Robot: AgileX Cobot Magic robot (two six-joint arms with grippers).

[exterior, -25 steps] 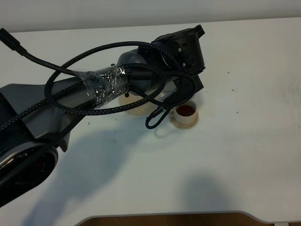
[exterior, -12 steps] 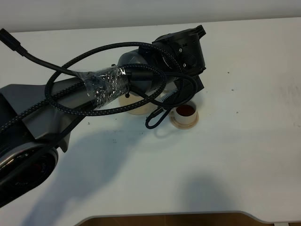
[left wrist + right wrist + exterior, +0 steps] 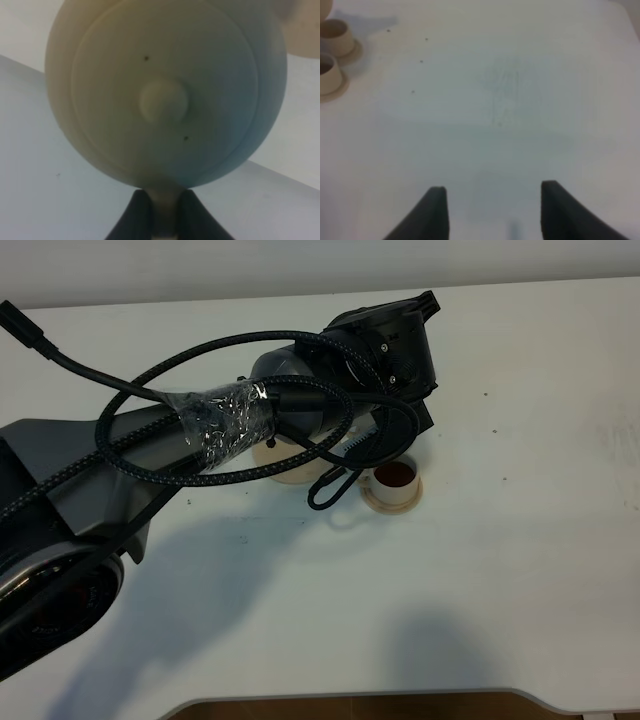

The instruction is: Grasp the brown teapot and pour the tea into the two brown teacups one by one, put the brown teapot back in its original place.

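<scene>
The squat round beige-tan ceramic teapot (image 3: 165,95), knobbed lid towards the wrist camera, hangs by its loop handle in the left gripper (image 3: 163,217). One small beige-tan ceramic teacup (image 3: 410,486) on its saucer holds dark reddish-brown tea (image 3: 396,474). Its twin cup (image 3: 354,444) just beside is mostly hidden. The larger round beige-tan shape near them is the teapot.

The left arm (image 3: 150,440) and its cable (image 3: 80,368) hang over the teapot and close off the left side of the filled teacup (image 3: 397,478). To the right of this cup the worktop (image 3: 520,540) is bare, so a tool can pass there.
</scene>
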